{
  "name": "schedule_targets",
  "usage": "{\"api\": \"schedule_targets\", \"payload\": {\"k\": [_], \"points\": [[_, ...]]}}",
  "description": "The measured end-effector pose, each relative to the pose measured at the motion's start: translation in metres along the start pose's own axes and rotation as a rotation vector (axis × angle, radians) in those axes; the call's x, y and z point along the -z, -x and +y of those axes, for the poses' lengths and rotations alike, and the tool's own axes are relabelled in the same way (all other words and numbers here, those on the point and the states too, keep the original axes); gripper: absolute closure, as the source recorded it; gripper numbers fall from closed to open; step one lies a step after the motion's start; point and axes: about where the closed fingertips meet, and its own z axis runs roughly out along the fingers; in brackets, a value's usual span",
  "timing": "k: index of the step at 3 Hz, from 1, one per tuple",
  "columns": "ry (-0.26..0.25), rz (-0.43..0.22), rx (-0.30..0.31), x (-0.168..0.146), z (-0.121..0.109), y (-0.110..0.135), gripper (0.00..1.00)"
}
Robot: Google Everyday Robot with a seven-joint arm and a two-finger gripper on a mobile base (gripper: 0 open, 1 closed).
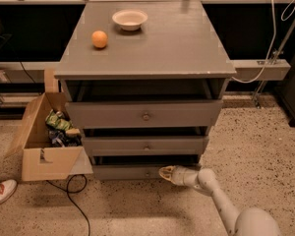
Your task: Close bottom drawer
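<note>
The grey cabinet [152,53] has three drawers, all standing out from the carcass. The bottom drawer [123,171] is the lowest, with a slim front panel and a tiny knob [148,172]. Dark gaps show above each drawer front. My gripper [163,172] is at the end of the white arm [211,191], low near the floor, with its tip against the right part of the bottom drawer's front, just right of the knob.
An orange [100,39] and a white bowl [130,19] sit on the cabinet top. An open cardboard box [44,139] with packets stands at the cabinet's left. A black cable [71,195] lies on the speckled floor, and a shoe [0,191] is at far left.
</note>
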Motion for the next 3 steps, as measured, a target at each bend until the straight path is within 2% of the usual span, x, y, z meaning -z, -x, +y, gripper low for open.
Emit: {"api": "schedule_targets", "payload": {"k": [1, 2, 3], "points": [[-0.004, -0.044, -0.022, 0.000, -0.017, -0.001, 1.00], [0.046, -0.078, -0.017, 0.002, -0.014, 0.003, 1.00], [0.185, -0.080, 0.021, 0.024, 0.012, 0.006, 1.00]]}}
